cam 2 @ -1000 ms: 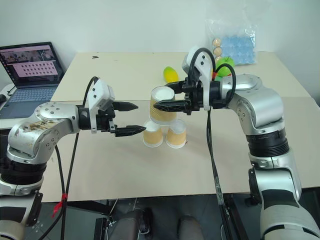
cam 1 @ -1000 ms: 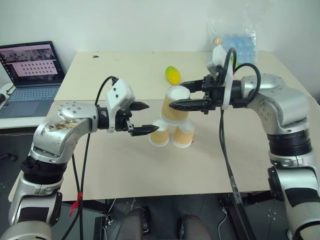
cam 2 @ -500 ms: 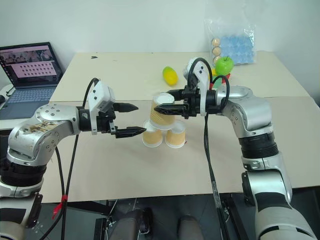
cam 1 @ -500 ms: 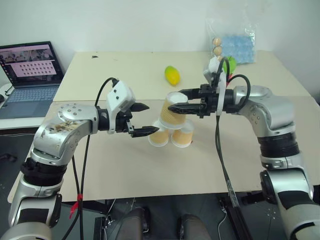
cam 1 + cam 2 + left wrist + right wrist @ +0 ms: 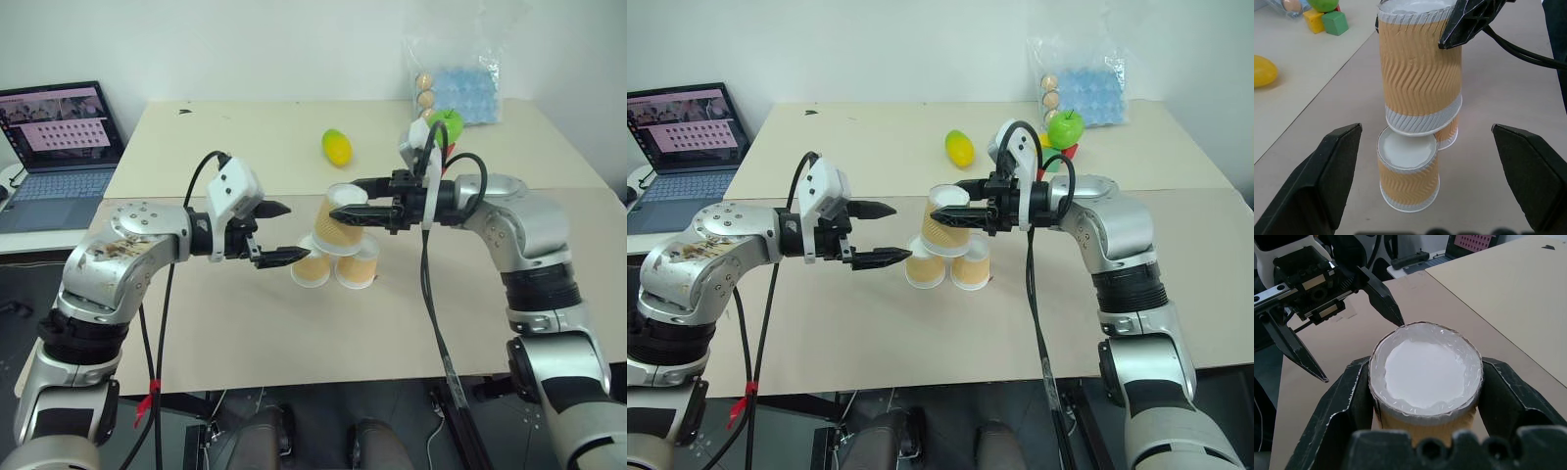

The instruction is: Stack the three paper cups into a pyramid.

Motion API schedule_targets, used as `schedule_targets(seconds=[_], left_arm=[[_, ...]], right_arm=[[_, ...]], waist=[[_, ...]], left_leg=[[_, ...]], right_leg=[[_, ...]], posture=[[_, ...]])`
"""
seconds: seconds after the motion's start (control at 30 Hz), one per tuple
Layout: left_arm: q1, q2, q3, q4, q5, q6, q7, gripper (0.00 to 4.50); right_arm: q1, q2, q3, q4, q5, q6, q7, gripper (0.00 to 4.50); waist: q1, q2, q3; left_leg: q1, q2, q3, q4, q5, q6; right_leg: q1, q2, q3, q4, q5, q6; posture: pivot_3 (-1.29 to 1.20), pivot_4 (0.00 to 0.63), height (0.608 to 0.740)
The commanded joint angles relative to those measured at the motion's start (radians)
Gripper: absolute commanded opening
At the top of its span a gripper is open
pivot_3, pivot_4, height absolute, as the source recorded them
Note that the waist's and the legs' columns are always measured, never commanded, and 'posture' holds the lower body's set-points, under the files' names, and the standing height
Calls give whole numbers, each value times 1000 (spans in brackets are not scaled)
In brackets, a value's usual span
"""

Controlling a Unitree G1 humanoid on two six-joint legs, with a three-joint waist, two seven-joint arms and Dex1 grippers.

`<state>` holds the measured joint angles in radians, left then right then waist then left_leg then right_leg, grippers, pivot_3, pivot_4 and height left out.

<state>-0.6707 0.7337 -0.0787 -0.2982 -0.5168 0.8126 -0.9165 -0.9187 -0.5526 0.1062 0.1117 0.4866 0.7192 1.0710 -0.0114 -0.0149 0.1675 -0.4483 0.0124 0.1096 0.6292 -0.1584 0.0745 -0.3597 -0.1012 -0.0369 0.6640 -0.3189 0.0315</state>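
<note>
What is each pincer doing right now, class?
Left pincer: open, holding nothing, beside the cups.
Right pincer: fingers on either side of the top cup; whether it grips cannot be told.

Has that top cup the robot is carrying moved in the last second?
Yes. The top cup has come down toward the two cups on the table; a second ago it was higher above them, and now it sits on them.

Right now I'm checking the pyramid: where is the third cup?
In the left eye view the top cup sits mid-table on the two lower cups, between the right pincer's fingers.
</note>
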Motion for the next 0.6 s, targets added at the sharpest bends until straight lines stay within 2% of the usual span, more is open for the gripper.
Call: schedule_targets(seconds=[0.03,0.6], left_arm=[[-20,9,30,-32,-13,-3,1,4500],[-29,-3,16,-11,0,-15,3,4500]], right_arm=[[-2,-1,-26,-17,-1,-40,9,4440],[-27,-37,-69,-19,12,-33,20,4440]], waist=[[0,0,0],[1,0,0]], left_leg=[[0,0,0,0,0,0],[0,0,0,0,0,0]], right_leg=[[0,0,0,0,0,0],[0,0,0,0,0,0]], posture=[[0,150,740],[0,150,740]])
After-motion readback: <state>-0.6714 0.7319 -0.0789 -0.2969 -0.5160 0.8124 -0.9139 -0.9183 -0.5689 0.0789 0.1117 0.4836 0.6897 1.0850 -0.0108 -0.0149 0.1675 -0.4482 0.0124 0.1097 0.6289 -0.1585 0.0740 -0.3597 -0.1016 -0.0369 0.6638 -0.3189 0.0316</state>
